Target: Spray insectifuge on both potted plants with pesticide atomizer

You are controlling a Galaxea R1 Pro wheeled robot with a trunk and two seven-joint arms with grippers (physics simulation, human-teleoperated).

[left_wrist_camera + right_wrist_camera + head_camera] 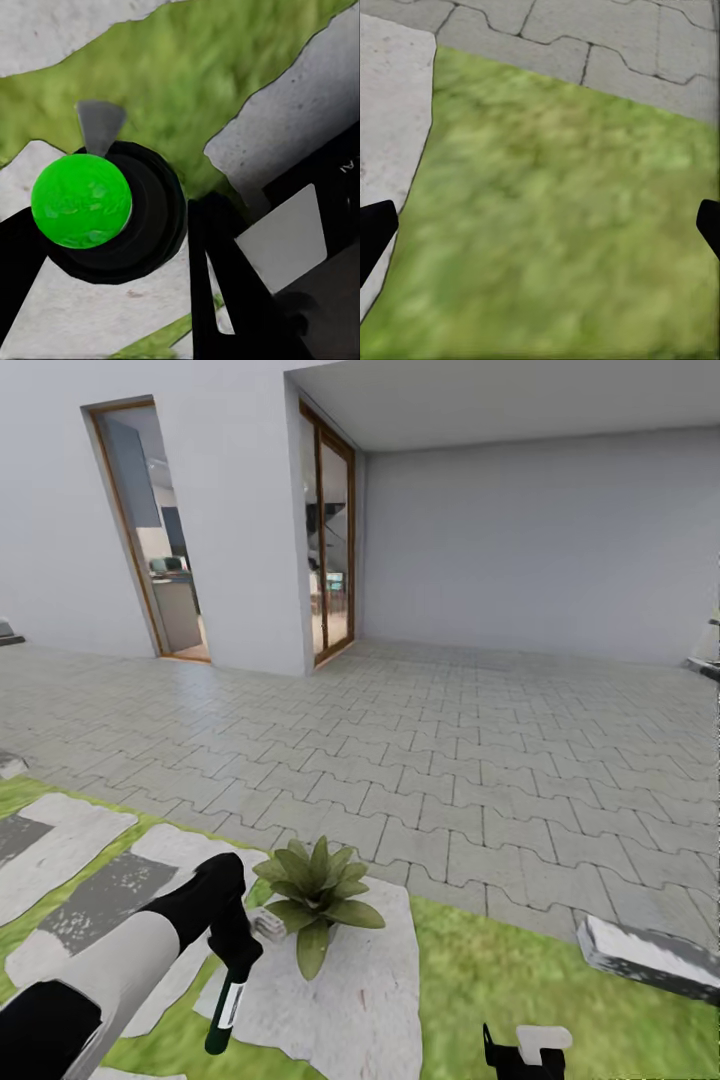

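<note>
Potted plant [318, 895] on stepping stone [360, 980], lawn [500, 980]

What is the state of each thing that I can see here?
pesticide atomizer: held in the left gripper, hanging downward over a stepping stone.
left gripper: shut on the atomizer.
right gripper: open, empty, above grass.
potted plant: upright on the stone, no whitish specks visible.

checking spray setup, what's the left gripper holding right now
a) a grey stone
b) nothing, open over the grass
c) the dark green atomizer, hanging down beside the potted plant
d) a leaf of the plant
c: the left gripper is shut on the pesticide atomizer, which hangs down over the stepping stone beside the potted plant.
</note>
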